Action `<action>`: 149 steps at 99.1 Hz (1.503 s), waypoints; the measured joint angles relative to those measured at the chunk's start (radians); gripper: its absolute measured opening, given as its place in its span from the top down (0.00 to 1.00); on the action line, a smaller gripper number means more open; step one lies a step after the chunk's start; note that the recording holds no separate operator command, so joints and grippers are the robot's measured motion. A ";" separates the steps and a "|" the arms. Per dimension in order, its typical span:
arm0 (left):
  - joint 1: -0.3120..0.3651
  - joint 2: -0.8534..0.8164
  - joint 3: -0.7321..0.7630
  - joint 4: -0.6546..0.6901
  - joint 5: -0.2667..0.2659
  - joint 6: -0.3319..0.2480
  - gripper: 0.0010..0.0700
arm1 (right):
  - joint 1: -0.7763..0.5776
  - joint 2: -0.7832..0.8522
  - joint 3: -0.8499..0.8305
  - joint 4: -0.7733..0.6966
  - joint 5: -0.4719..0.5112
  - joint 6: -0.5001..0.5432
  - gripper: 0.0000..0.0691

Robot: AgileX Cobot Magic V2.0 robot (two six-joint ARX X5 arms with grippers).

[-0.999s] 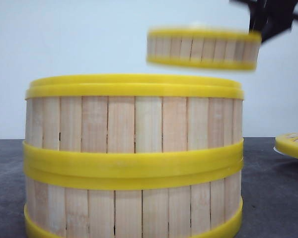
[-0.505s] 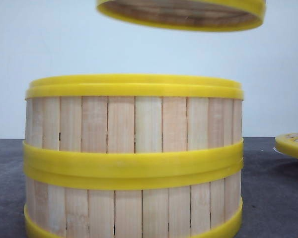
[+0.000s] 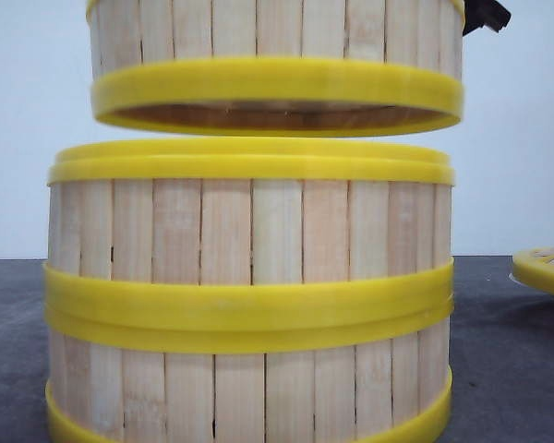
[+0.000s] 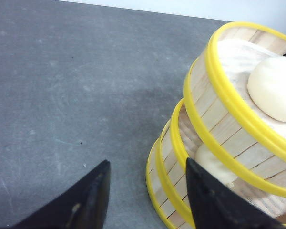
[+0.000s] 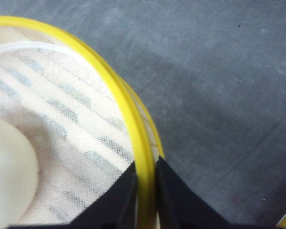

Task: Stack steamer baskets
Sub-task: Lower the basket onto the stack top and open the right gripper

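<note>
The right gripper (image 5: 143, 183) pinched the third steamer basket's (image 3: 277, 55) rim above the two-basket stack (image 3: 249, 295), offset, risking a crooked landing.

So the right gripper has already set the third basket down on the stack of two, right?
Not quite: the right gripper grips the third basket by its rim, but the basket hangs just above the stack of two. The front view shows a gap between them.
</note>
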 joint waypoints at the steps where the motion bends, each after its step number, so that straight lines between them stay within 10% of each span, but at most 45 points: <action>1: 0.000 0.000 0.000 0.000 0.000 0.000 0.58 | 0.001 0.000 0.000 0.000 0.000 0.000 0.95; 100: 0.000 0.000 0.000 0.000 0.000 0.000 0.58 | 0.076 0.064 -0.004 -0.051 0.031 -0.034 0.95; 121: 0.000 0.000 0.000 0.000 0.000 0.000 0.58 | 0.076 0.065 -0.004 -0.048 0.027 -0.033 0.48; 149: 0.000 0.000 0.000 -0.001 0.000 0.000 0.58 | 0.076 0.003 -0.004 -0.003 0.048 -0.024 0.40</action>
